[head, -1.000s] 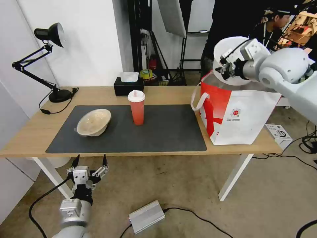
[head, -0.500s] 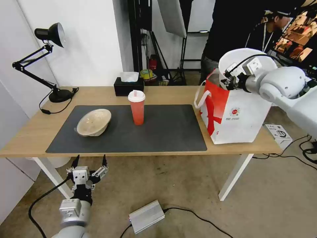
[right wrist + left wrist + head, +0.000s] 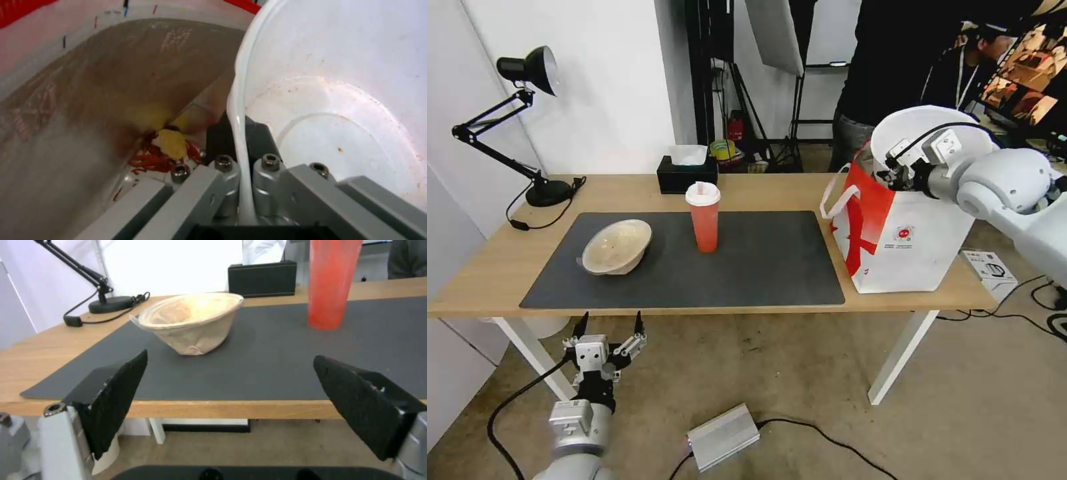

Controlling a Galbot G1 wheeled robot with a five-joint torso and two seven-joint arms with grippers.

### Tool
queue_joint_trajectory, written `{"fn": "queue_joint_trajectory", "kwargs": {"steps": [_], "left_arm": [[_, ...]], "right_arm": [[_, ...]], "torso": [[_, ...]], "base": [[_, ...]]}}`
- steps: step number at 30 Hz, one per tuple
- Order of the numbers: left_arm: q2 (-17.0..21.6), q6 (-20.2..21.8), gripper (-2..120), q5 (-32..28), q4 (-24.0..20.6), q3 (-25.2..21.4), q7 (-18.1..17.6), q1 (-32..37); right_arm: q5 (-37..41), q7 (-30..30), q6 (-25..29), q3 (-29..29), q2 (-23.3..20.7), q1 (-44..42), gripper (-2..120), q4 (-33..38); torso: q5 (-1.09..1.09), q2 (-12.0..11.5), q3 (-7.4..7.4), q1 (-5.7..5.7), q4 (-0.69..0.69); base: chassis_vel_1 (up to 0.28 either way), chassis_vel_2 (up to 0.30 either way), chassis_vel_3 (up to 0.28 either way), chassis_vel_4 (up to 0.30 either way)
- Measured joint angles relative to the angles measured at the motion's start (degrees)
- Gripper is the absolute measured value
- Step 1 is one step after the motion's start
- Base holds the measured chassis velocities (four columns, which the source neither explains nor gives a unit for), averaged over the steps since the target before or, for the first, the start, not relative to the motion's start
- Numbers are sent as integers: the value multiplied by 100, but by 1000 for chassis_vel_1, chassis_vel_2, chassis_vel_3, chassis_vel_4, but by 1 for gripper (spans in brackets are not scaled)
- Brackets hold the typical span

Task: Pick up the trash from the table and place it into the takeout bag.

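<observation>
My right gripper (image 3: 895, 177) is shut on the rim of the white round bowl (image 3: 924, 133), which is tipped on edge over the open mouth of the takeout bag (image 3: 910, 233) at the table's right end. In the right wrist view the bowl's rim (image 3: 238, 110) is pinched between the fingers. Red and yellow food scraps (image 3: 165, 150) lie down on the bag's foil lining (image 3: 80, 110). The orange-red cup (image 3: 704, 217) stands upright mid-mat. The beige bowl (image 3: 617, 247) lies tilted on the mat's left. My left gripper (image 3: 608, 328) is held open in front of the table's (image 3: 487, 280) front edge.
A black desk lamp (image 3: 527, 73) and its base stand at the table's far left. A black tissue box (image 3: 687, 175) sits behind the cup. The dark grey mat (image 3: 760, 267) covers the table's middle. Below are a silver box (image 3: 722, 437), cables and a small carton (image 3: 990, 270).
My right arm has carried the white bowl to the right and down, closer into the bag's mouth. The bag's top has shifted a little. The left arm has not moved.
</observation>
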Motion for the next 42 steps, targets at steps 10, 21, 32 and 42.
{"fn": "queue_joint_trajectory", "kwargs": {"steps": [10,21,32,42], "left_arm": [[-12,0,100,16,3,13,4,4],[-24,0,100,29,-8,23,6,17],[-27,0,100,33,-19,29,8,5],[-35,0,100,31,-25,20,9,-4]], "right_arm": [[25,-22,-10,57,-86,41,0,131],[72,-31,-20,94,-129,200,0,183],[169,-27,-30,94,-174,295,0,263],[186,-26,-43,84,-191,296,0,346]], "torso": [[0,0,0,0,0],[0,0,0,0,0],[0,0,0,0,0],[0,0,0,0,0]], "base": [[0,0,0,0],[0,0,0,0],[0,0,0,0],[0,0,0,0]]}}
